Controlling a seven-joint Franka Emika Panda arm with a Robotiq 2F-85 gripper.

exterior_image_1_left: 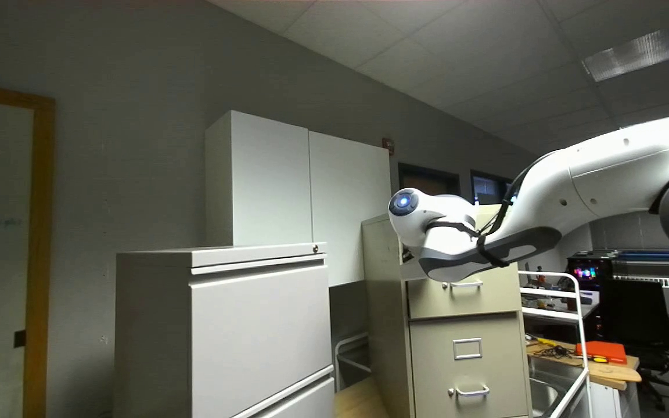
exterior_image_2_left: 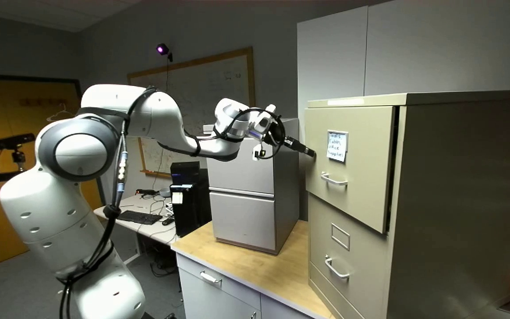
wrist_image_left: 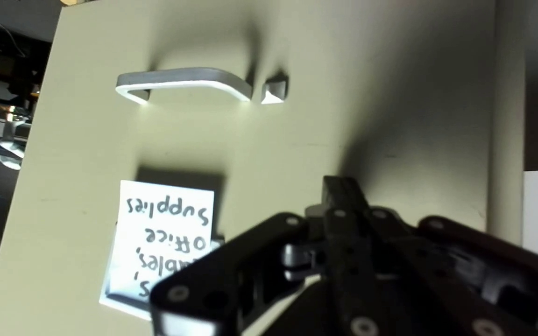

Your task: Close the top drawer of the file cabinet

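Wrist view: gripper (wrist_image_left: 342,185), jaws pressed together. In an exterior view: top drawer (exterior_image_2_left: 361,190) of file cabinet (exterior_image_2_left: 458,199) slightly ajar, indiscernible from wrist.

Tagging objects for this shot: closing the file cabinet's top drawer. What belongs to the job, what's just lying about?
Part of the job:
top drawer, slightly out
file cabinet
gripper, shut, at the drawer's front

Just around:
pale grey cabinet
whiteboard
keyboard
mouse
office chair
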